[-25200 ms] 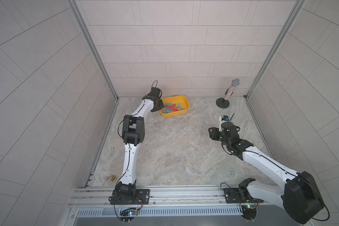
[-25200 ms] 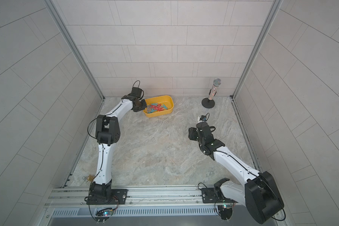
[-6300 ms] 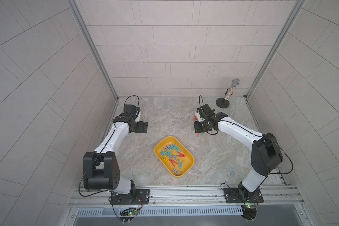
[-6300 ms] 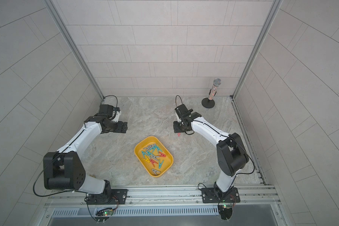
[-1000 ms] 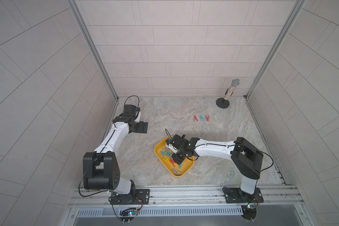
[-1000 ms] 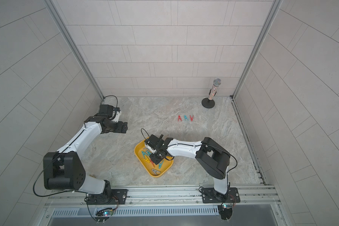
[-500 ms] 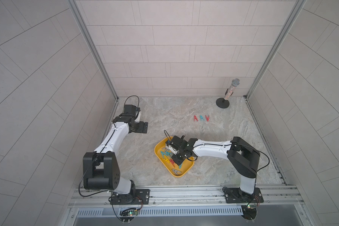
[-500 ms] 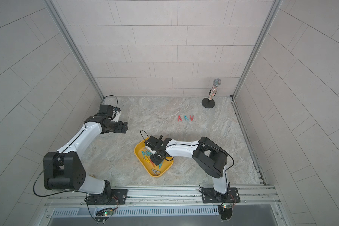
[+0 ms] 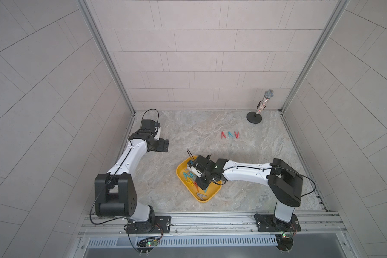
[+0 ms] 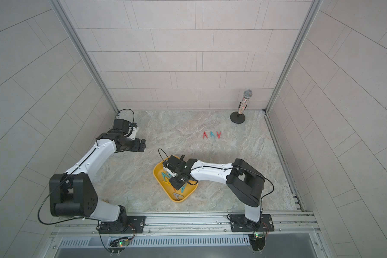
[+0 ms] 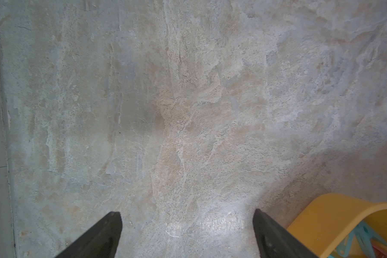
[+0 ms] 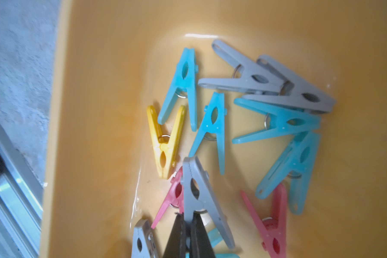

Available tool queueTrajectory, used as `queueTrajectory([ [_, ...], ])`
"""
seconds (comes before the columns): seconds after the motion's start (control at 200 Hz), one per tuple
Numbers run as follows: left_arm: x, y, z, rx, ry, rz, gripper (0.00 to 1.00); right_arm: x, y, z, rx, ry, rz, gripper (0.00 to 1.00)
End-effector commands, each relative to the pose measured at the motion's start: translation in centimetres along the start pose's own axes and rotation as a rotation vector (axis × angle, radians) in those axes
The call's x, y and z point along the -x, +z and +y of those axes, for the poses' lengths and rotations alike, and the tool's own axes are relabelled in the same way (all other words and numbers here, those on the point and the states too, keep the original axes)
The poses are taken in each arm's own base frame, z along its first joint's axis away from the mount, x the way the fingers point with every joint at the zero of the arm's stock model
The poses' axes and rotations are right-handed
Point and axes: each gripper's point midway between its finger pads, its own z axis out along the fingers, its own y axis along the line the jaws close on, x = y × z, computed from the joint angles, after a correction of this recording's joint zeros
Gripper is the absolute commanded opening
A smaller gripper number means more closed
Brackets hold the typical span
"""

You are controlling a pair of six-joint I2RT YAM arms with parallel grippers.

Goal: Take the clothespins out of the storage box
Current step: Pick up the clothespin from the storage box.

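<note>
Closure of the right gripper (image 12: 189,236) is just complete: its jaws now pinch one leg of a grey clothespin (image 12: 197,189) inside the storage box (image 9: 207,198), near centre. Lift-out can follow. Left gripper (image 11: 187,225) hangs spread and empty, far left.

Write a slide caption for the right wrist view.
Right claw shut on a grey clothespin inside the yellow storage box.
</note>
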Motion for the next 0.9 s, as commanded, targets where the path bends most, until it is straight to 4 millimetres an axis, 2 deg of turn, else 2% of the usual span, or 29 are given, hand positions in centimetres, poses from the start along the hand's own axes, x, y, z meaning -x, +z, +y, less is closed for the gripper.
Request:
queueTrajectory([
  [0.0, -0.8, -0.1, 0.2, 0.005, 0.004, 0.017, 1.0, 1.5, -2.3, 0.5, -0.002, -0.006, -0.057, 0.0],
  [0.295, -0.8, -0.1, 0.3, 0.008, 0.003, 0.019, 1.0, 3.4, -5.4, 0.1, -0.037, -0.004, -0.16, 0.0],
  [0.525, -0.8, -0.1, 0.3, 0.008, 0.003, 0.021, 1.0, 4.3, -6.9, -0.9, -0.077, 0.023, -0.209, 0.0],
  [0.72, -0.8, -0.1, 0.2, 0.005, 0.003, 0.02, 1.0, 5.0, -8.3, -2.5, -0.1, 0.09, -0.254, 0.0],
  [0.896, -0.7, -0.1, 0.2, 0.004, 0.002, 0.019, 1.0, 5.2, -9.5, -5.1, -0.106, 0.199, -0.29, 0.0],
])
